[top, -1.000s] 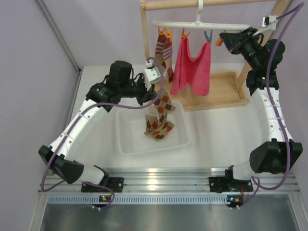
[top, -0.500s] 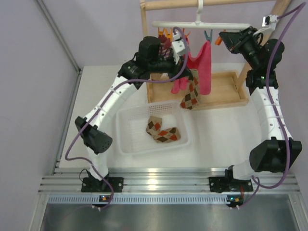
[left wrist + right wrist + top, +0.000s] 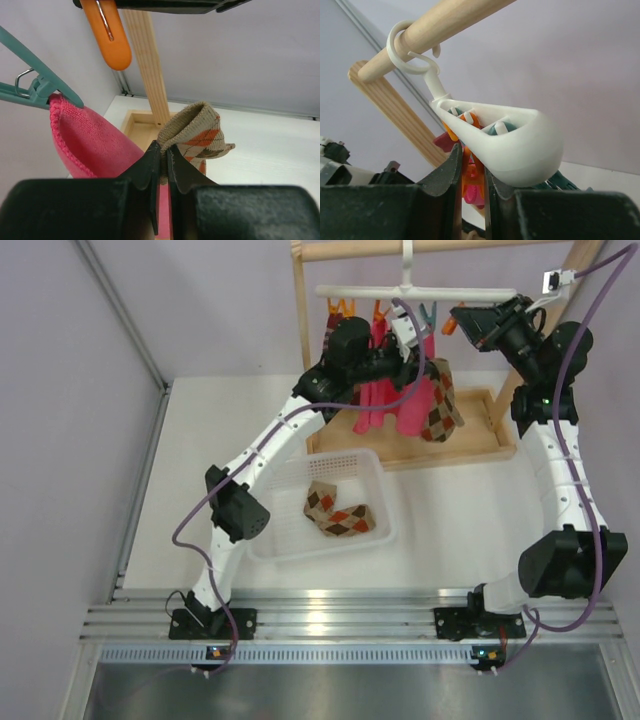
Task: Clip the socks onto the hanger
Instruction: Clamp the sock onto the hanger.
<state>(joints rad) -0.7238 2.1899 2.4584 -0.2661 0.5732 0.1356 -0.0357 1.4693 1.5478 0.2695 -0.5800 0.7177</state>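
White bench [image 3: 200, 440] and pale walls surround the rack. Your left fingers [image 3: 150, 167] are clamped on the cuff of one argyle sock [image 3: 197, 132]. In the last second you have carried it up out of the basket [image 3: 262, 540] to the hanger [image 3: 470, 293]. It now dangles just beside the pink cloth [image 3: 90, 145], below the free orange clip [image 3: 112, 35]. The pickup looks done, and feeding the cuff into that clip seems the next step. Your right fingers [image 3: 445, 175] are together at the hanger's right end, unmoved; whether they pinch a clip there, I cannot tell. The other sock [image 3: 338, 512] still lies in the basket.
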